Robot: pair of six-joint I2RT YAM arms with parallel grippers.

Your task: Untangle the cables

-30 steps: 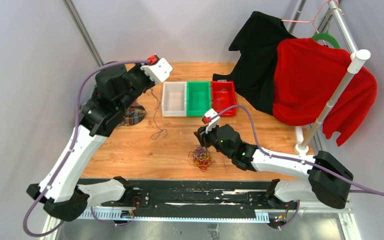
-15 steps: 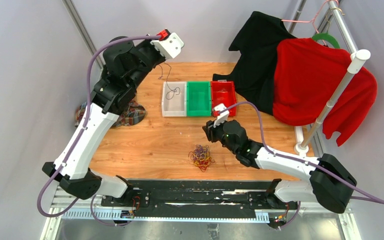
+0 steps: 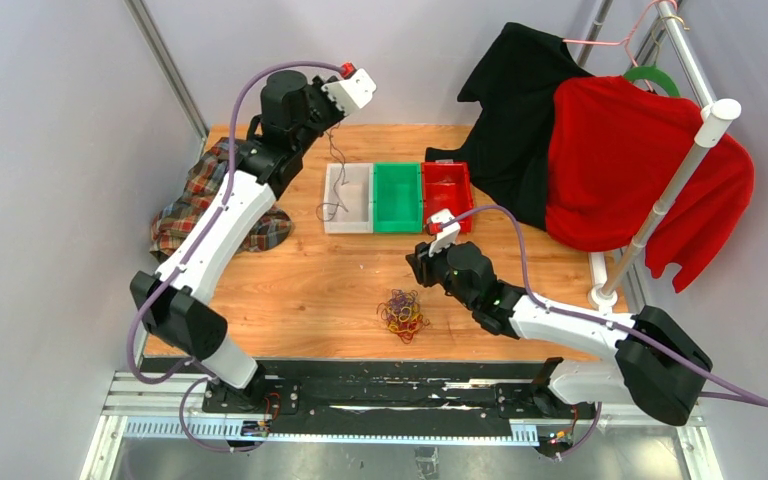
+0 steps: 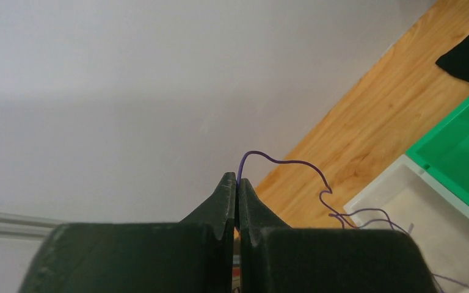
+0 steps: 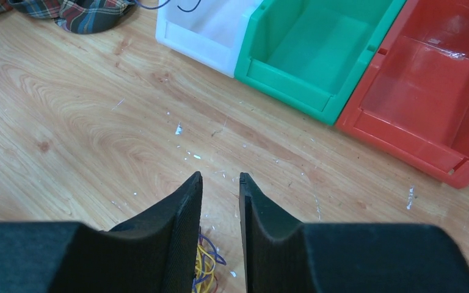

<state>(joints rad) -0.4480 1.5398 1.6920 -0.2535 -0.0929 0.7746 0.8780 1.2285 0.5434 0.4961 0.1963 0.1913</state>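
While the left end effector [image 4: 237, 183], raised over the white bin [image 3: 348, 228], is clenched on one purple cable [image 4: 293, 163] trailing into that bin, the other cables [image 3: 401, 314] lie tangled on the desk [image 3: 300, 290] near the right end effector [image 5: 220, 183], which has its jaws narrowly apart and is empty. Advice: lower the strand fully inside before releasing, so that no loop drapes over the rim.

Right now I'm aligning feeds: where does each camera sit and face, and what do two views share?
Top external: above and behind, looking down at the table; left arm and right arm show.
Left wrist: on the raised left gripper, facing wall and white bin; jaws pinch a purple cable.
Right wrist: low over the table, facing the green bin; right gripper jaws apart.
Shared: both wrist views show the white bin.
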